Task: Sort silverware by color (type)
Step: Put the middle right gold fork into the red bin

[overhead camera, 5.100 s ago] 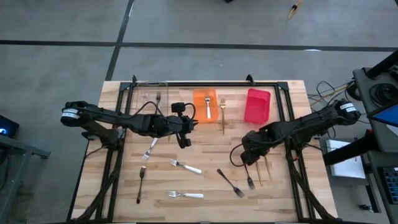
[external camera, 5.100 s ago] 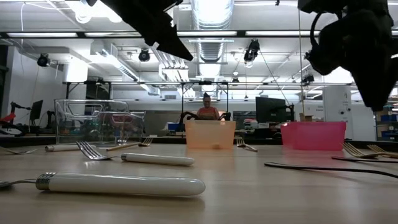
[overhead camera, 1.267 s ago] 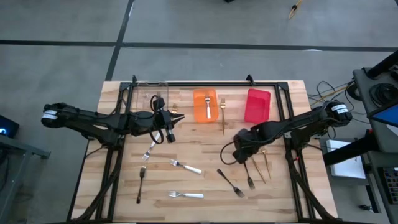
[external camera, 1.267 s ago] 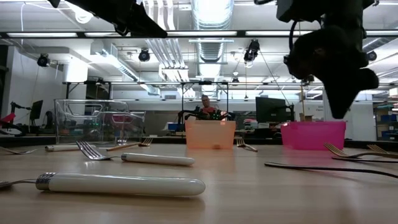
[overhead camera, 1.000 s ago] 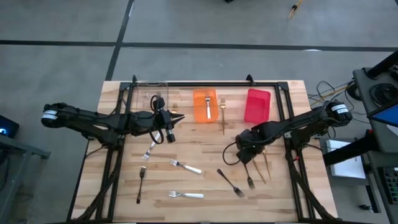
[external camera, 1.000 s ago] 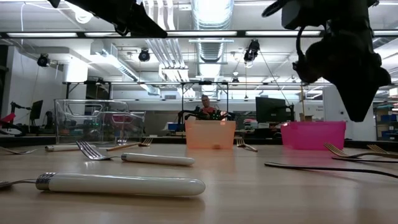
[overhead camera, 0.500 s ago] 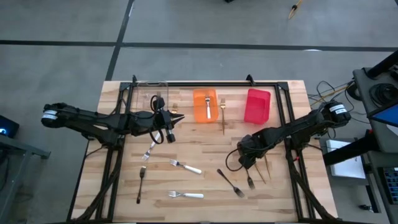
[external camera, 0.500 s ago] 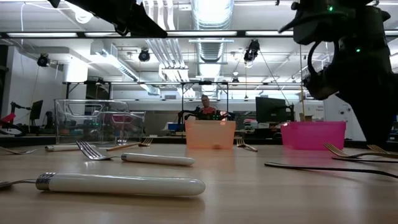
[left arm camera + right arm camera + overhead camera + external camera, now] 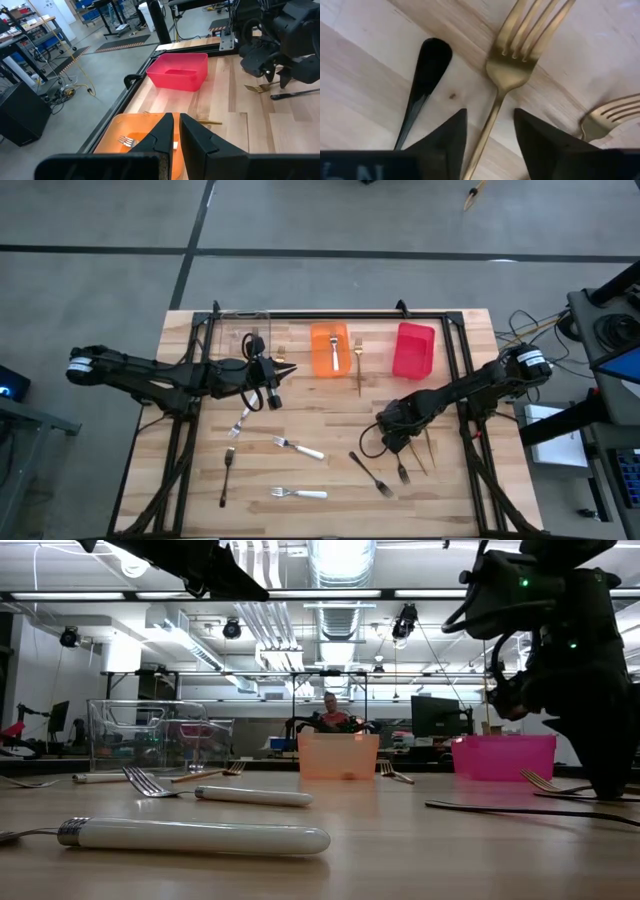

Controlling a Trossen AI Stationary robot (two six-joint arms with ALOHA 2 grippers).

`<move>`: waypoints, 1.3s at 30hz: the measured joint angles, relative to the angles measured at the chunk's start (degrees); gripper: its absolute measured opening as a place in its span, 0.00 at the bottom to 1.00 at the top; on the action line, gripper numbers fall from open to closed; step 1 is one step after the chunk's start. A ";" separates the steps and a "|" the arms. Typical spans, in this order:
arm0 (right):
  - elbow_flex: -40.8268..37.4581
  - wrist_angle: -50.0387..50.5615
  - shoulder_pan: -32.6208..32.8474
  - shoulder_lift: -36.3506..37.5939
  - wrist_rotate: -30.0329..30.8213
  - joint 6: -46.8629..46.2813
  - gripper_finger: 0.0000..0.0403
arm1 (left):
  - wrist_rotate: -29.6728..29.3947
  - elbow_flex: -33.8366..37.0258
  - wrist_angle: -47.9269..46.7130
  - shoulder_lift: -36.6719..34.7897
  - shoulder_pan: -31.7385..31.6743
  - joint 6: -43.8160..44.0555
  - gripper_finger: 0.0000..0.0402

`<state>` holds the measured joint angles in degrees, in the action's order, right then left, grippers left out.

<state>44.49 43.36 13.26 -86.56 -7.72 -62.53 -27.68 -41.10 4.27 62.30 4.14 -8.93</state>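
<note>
Right hand (image 9: 397,434) down low over the right side of the tabletop (image 9: 330,405), fingers spread, straddling the slim stem of a gold fork (image 9: 512,70). Gold fork flat on the wood, long axis running straight through the gap between the two fingers, tines pointing away from the wrist, handle passing back under it. Nothing gripped yet, by the look of it. Just beside, a dark fork (image 9: 422,82) lying at a slight angle, its rounded handle end outside one finger; a second gold fork (image 9: 607,120) off to the other side, only its tines showing. Close company, so a clean close on the middle stem alone looks like the point to watch.

Left hand (image 9: 272,380) parked up by the clear bin (image 9: 240,340), fingers pinched nearly together, holding nothing visible, well apart from this cluster. Right arm plainly the nearer one.

Elsewhere: a fork already in the orange bin (image 9: 328,348), red bin (image 9: 413,350) bare, white-handled forks (image 9: 300,448) and more dark ones scattered toward the front edge. Plenty left to sort.
</note>
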 joint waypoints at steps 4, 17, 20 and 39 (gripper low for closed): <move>-0.04 -0.01 0.00 0.09 0.21 -0.97 0.26 | 0.00 0.00 0.00 0.00 0.00 0.00 0.03; 0.11 -1.07 0.00 0.04 0.16 -2.01 0.03 | 0.00 0.00 0.00 0.00 0.00 -0.02 0.03; 0.11 -1.10 -0.02 0.23 0.14 -2.01 0.03 | 0.00 0.00 0.00 0.00 0.00 -0.02 0.03; 0.02 -3.33 -7.32 13.67 1.49 0.82 0.03 | -0.22 0.00 0.06 0.00 0.00 -0.22 0.03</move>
<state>44.51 40.03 5.94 -72.89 -6.23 -61.70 -27.90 -41.10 4.33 62.30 4.14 -9.15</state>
